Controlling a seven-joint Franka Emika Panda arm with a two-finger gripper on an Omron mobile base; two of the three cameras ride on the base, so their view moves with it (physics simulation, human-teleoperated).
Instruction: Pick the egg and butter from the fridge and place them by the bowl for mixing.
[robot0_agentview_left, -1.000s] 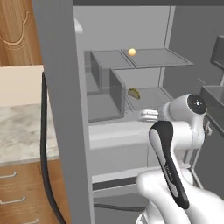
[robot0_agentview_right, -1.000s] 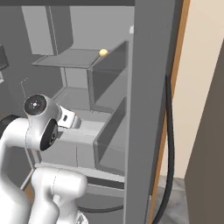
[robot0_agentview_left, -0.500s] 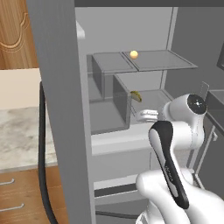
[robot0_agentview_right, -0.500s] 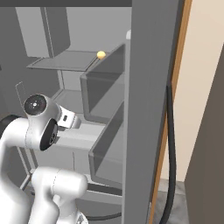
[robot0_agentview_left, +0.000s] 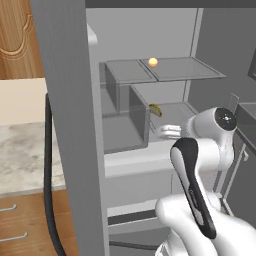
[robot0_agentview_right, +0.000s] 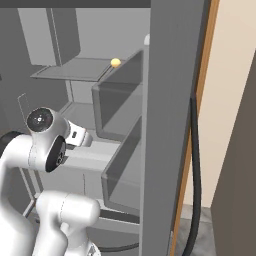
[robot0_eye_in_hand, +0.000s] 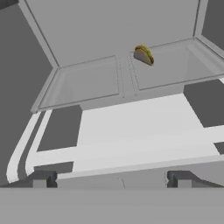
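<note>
The fingers (robot0_eye_in_hand: 112, 179) stand wide apart with nothing between them, their two dark tips pointing into the open fridge (robot0_agentview_left: 70, 125) over a pale ledge. On the left, the fridge's grey door edge hides much of the room, with a marbled worktop (robot0_agentview_left: 22, 150) and wooden cabinets beyond it. Further right, box-like bins (robot0_agentview_left: 125, 122) sit under an upper shelf (robot0_agentview_left: 185, 70) where the egg (robot0_agentview_left: 153, 62) rests. Lower and right of it, a taco (robot0_eye_in_hand: 143, 55) lies on the lower shelf, well ahead of the fingers.

Matt grey fridge (robot0_agentview_left: 70, 100) shelves; marbled stone counter (robot0_agentview_left: 20, 155); grained wood cabinet (robot0_agentview_left: 17, 37).
</note>
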